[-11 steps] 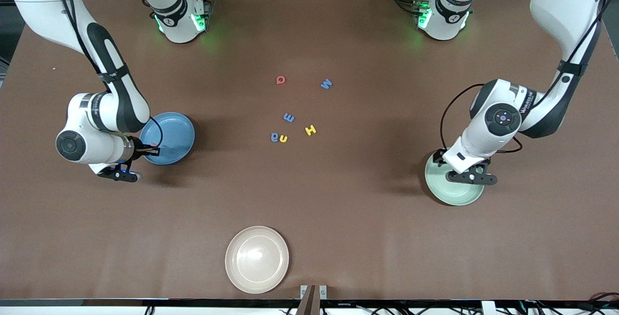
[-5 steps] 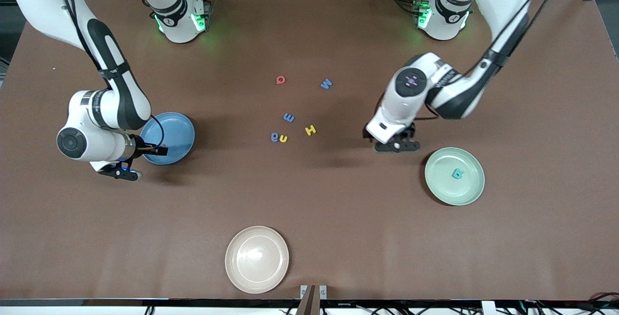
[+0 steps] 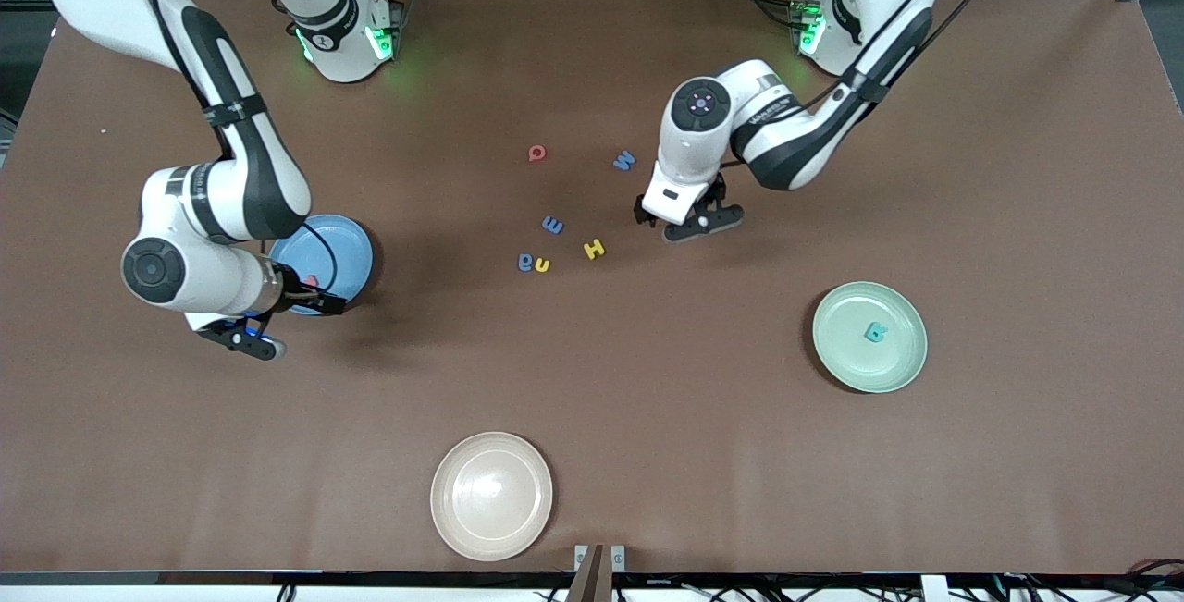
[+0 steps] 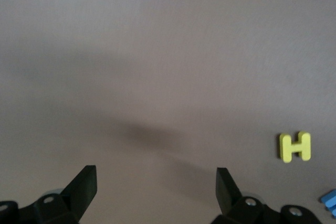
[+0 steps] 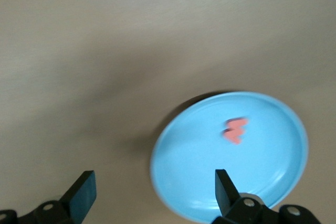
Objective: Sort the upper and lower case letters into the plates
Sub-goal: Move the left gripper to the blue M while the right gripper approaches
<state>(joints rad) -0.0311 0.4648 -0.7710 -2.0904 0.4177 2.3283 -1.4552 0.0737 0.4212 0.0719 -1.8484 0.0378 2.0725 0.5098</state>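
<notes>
Left pincer [image 3: 689,221] hangs released near the yellow H [image 3: 594,248] — go on to the blue letter further back; right pincer [image 3: 277,325], released, moves beside the blue plate [image 3: 347,246].

A cream-beige plate [image 3: 491,495] rests on the brown table [image 3: 1017,473].

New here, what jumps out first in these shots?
A loose cluster of letters sits mid-table, with the left claw open over the table just beside the yellow H. The blue plate at the right arm's end holds a red letter, the right claw open at its rim. The mint plate holds a teal letter.
</notes>
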